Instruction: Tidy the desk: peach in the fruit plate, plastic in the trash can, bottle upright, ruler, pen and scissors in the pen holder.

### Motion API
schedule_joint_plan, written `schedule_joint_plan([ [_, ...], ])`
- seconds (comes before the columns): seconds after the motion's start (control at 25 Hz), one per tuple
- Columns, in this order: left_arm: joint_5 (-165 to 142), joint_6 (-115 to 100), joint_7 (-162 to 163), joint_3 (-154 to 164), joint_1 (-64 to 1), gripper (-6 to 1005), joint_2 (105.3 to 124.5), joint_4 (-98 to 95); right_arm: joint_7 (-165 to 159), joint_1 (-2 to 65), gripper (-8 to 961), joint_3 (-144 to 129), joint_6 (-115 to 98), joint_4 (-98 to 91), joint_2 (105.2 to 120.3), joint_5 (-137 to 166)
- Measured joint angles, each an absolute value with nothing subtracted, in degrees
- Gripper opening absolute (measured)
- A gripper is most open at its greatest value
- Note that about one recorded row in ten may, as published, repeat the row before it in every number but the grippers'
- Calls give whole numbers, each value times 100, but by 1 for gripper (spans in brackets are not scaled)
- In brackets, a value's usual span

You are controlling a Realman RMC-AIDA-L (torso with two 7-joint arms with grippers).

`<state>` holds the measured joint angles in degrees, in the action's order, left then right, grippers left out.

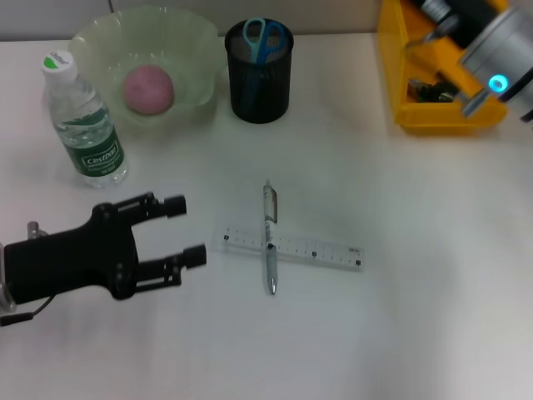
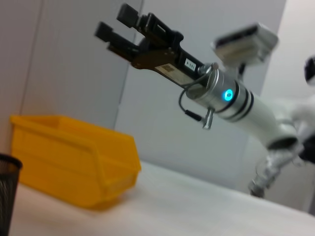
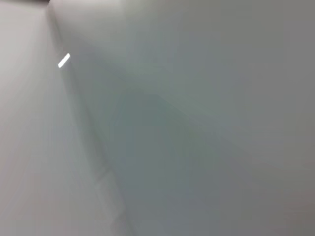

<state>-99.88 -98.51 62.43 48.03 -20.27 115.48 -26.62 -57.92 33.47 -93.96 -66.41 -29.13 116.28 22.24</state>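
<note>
My left gripper [image 1: 185, 229] hovers open and empty over the desk's near left, a hand's width left of the ruler. The clear ruler [image 1: 291, 247] lies flat mid-desk with the pen [image 1: 269, 237] lying across it. A pink peach [image 1: 148, 89] rests in the green fruit plate [image 1: 196, 42]. The bottle [image 1: 83, 125] stands upright beside the plate. Blue-handled scissors [image 1: 265, 37] stick out of the black mesh pen holder [image 1: 259, 83]. My right arm [image 1: 491, 50] is raised above the yellow trash can [image 1: 433, 117]; its gripper [image 2: 116, 20] is open in the air. The bottle and ruler are plastic.
Dark items [image 1: 429, 87] lie inside the yellow bin; what they are cannot be told. The bin [image 2: 74, 162] and pen holder rim [image 2: 7, 191] also appear in the left wrist view. Only a blank grey surface appears in the right wrist view.
</note>
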Motion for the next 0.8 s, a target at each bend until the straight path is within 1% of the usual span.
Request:
schedule_joint_plan([
  [0.08, -10206, -9860, 6241, 4797, -2029, 786, 11520, -2714, -7055, 3438, 730, -9306, -6716, -3136, 11470, 3479],
  [0.12, -10283, -9850, 6239, 4788, -2030, 786, 11510, -2745, -8186, 3560, 730, -9089, -6947, -3398, 11333, 4774],
  [0.16, -10355, -9837, 6237, 4779, -2029, 786, 11501, -2769, -8186, 3560, 730, -9089, -6947, -3398, 11333, 4774],
  [0.24, -10474, -9784, 6233, 4749, -2013, 786, 11497, -2841, -9142, 3740, 730, -8747, -7311, -3596, 11234, 6012],
  [0.28, -10520, -9750, 6233, 4738, -2008, 786, 11495, -2868, -9544, 3897, 730, -8531, -7510, -3649, 11198, 6665],
  [0.32, -10574, -9660, 6244, 4720, -2007, 786, 11477, -2901, -10252, 4230, 729, -8208, -7851, -3710, 11148, 7887],
  [0.36, -10578, -9630, 6257, 4713, -2007, 786, 11460, -2901, -10483, 4382, 729, -8121, -7936, -3726, 11130, 8318],
  [0.4, -10578, -9630, 6257, 4713, -2007, 786, 11460, -2901, -10720, 4542, 729, -8057, -8033, -3742, 11120, 8808],
  [0.44, -10578, -9618, 6266, 4702, -2007, 786, 11451, -2901, -10720, 4542, 729, -8057, -8033, -3742, 11120, 8808],
  [0.56, -10574, -9582, 6271, 4617, -2000, 786, 11442, -2901, -11028, 4954, 729, -8031, -8094, -3753, 11119, 9914],
  [0.68, -10574, -9488, 6265, 4566, -1986, 786, 11443, -2900, -11058, 5277, 728, -8070, -8104, -3722, 11184, 10636],
  [0.72, -10576, -9418, 6271, 4564, -1982, 786, 11439, -2900, -11068, 5455, 728, -8090, -8128, -3732, 11266, 11063],
  [0.76, -10576, -9418, 6271, 4564, -1982, 786, 11439, -2900, -11068, 5455, 728, -8090, -8128, -3732, 11266, 11063],
  [0.8, -10578, -9387, 6271, 4562, -1977, 786, 11435, -2900, -11068, 5516, 728, -8089, -8137, -3754, 11317, 11264],
])
